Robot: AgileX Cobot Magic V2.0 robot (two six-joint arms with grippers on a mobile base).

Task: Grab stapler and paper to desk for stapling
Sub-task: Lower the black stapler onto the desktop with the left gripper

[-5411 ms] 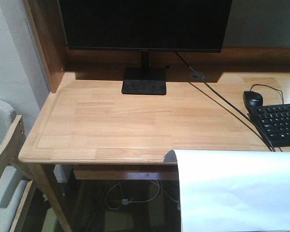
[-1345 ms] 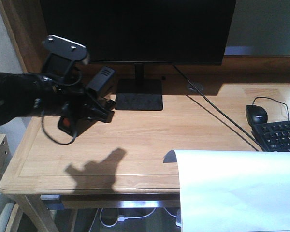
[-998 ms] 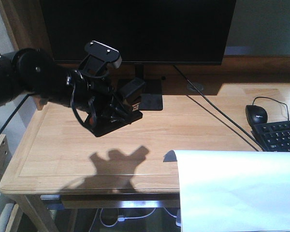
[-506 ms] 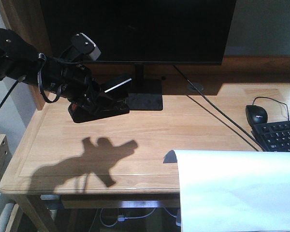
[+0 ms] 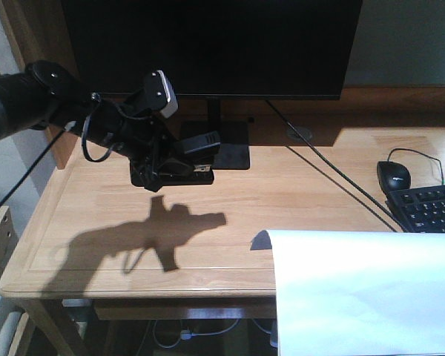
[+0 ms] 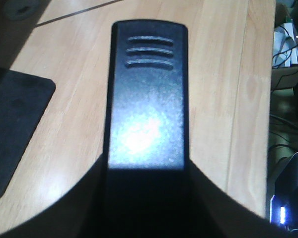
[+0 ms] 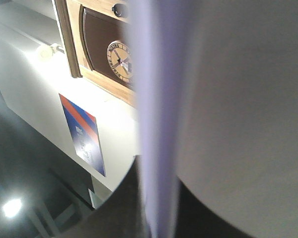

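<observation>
Over the desk (image 5: 297, 189), left claw (image 5: 167, 163) clamping stapler (image 5: 196, 144), paper (image 5: 363, 289) at front right

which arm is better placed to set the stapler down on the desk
Left: its jaws hold the stapler low over the desk; the right arm is occupied holding the paper.

The stapler (image 5: 185, 176) hangs over the surface (image 5: 282, 200), left, before the monitor stand (image 5: 230, 148); paper (image 5: 363, 289) front right, mouse (image 5: 392, 176) behind it.

Black stapler (image 6: 146, 99) above light-wood desk (image 6: 223, 74)
</observation>
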